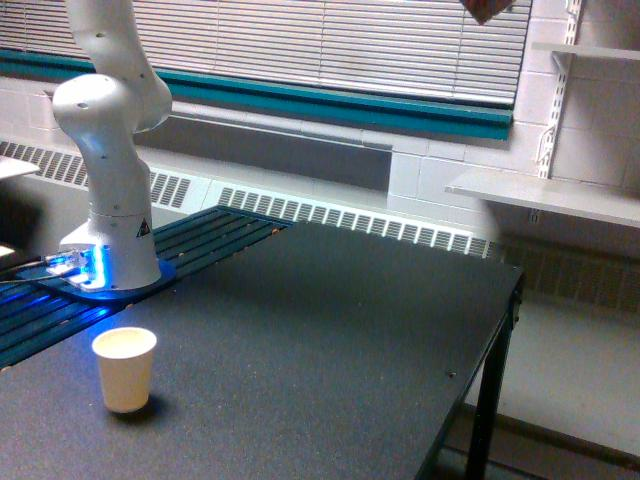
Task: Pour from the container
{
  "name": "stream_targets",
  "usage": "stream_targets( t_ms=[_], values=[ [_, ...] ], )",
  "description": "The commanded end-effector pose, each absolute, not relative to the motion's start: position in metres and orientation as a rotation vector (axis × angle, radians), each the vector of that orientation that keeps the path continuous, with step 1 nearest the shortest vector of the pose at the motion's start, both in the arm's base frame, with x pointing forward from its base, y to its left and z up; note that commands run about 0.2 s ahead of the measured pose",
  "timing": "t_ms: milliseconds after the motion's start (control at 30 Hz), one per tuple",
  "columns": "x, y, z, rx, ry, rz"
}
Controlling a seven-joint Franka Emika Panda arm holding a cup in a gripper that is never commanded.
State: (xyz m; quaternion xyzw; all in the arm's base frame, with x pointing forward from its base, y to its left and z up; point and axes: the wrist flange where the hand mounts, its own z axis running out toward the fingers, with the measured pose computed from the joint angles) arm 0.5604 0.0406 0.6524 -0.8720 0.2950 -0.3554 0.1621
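Note:
A small cream-white paper cup (125, 368) stands upright on the dark table (330, 340) near the front, at the exterior view's left. At the very top edge a brownish corner (489, 8) pokes into the picture, high above the table's far right part. It may be the bottom of the clear container with brown bits, but too little shows to be sure. The gripper itself is above the frame and out of view. Only the arm's white base and lower links (108, 150) show at the left.
The arm's base (112, 262) stands on a blue-lit mount at the table's left rear. A slatted dark panel (200, 240) lies beside it. The table's right edge and leg (492, 390) drop off to the floor. Wall shelves (545, 195) hang at the right, with window blinds behind.

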Motion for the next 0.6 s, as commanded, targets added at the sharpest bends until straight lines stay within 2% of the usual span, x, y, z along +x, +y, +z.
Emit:
stream_targets(
  t_ms=[33,333,600],
  values=[
    [0.567,0.044,0.637,-2.506,0.854,-0.981],
    [0.565,0.033,0.632,-2.493,0.87,-0.993],
    [0.562,-0.007,0.632,-2.5,0.886,-1.042]
  ],
)
